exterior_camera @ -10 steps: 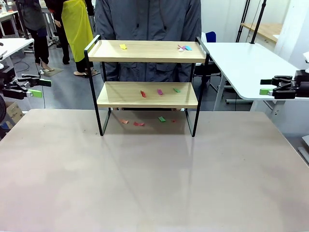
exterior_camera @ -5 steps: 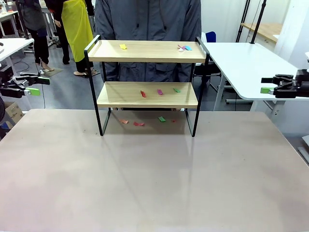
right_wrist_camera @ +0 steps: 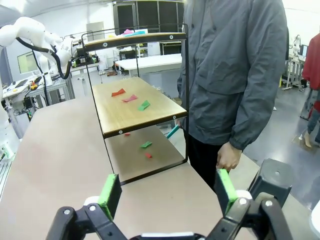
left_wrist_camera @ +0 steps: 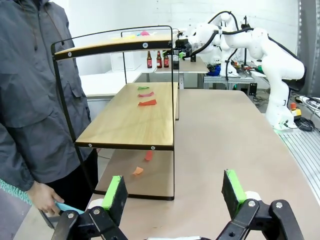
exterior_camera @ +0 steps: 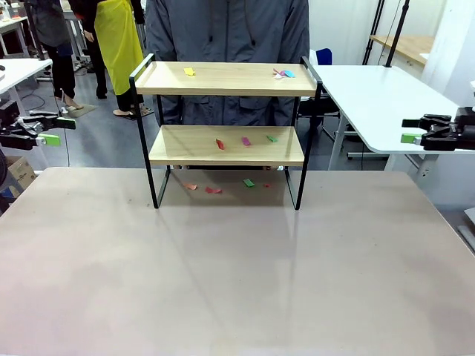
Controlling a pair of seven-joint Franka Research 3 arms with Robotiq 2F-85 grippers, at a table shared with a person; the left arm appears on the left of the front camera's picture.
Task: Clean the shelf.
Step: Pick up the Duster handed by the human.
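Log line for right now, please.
left gripper: open, empty | right gripper: open, empty | two-tier light wooden shelf with black metal frame: coloured scraps on both boards

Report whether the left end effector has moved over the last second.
No: the left end effector has stayed essentially still.

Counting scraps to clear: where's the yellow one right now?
Front view: the yellow scrap lies on the top board of the shelf, near its left end, far from the pink and blue scraps at the right end.
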